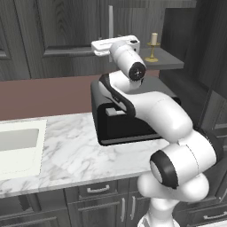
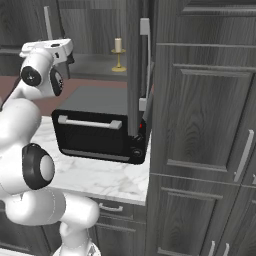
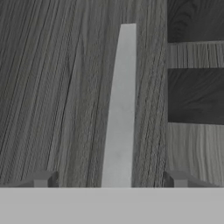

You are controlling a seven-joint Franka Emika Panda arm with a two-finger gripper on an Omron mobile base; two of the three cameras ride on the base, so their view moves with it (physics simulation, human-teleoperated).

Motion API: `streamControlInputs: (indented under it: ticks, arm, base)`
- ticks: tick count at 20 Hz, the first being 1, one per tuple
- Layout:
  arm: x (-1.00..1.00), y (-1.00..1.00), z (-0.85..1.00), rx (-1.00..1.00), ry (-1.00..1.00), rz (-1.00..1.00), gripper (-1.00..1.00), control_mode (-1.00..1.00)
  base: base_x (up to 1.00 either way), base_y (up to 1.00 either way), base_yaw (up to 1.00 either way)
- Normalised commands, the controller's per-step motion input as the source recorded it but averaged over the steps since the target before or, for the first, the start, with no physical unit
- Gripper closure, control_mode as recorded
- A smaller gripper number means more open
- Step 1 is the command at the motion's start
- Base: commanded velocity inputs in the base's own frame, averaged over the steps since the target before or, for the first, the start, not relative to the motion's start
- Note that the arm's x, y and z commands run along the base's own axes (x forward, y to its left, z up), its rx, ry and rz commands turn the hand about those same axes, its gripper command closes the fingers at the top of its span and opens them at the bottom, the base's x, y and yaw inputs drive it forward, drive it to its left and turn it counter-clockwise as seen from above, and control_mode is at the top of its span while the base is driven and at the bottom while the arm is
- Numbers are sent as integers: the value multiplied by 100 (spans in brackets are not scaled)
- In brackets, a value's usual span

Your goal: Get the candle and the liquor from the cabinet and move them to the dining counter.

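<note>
The candle (image 1: 154, 44) (image 2: 118, 52) stands upright on a shelf of the cabinet (image 1: 66, 26), where the right door (image 2: 133, 75) hangs open. The left door is closed, and its long silver handle (image 3: 120, 109) (image 1: 111, 20) runs up the hand view. My gripper (image 3: 111, 179) is open right in front of that door, a fingertip (image 3: 43, 178) on each side of the handle without touching it. In the left base view my white hand (image 1: 116, 45) sits in front of the handle's lower part, left of the candle. The liquor is hidden or out of view.
A black toaster oven (image 1: 128, 122) (image 2: 97, 125) sits on the marble worktop (image 1: 71, 150) under the cabinet shelf. A white sink (image 1: 17, 146) lies at the left. Tall dark cabinet fronts (image 2: 205, 125) fill the right side. Low drawers (image 1: 99, 189) run below the worktop.
</note>
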Motion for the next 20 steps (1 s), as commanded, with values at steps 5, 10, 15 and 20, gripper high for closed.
streamControlInputs:
  ticks: [5, 10, 15, 20]
  arm:
    - [32, 4, 0, 0, 0, -3, 100, -100]
    - [2, 0, 0, 0, 0, 0, 100, -100]
    - [0, 0, 0, 0, 0, 0, 100, -100]
    - [0, 0, 0, 0, 0, 0, 100, -100]
  base:
    - [0, 0, 0]
    - [0, 0, 0]
    - [0, 0, 0]
    - [0, 0, 0]
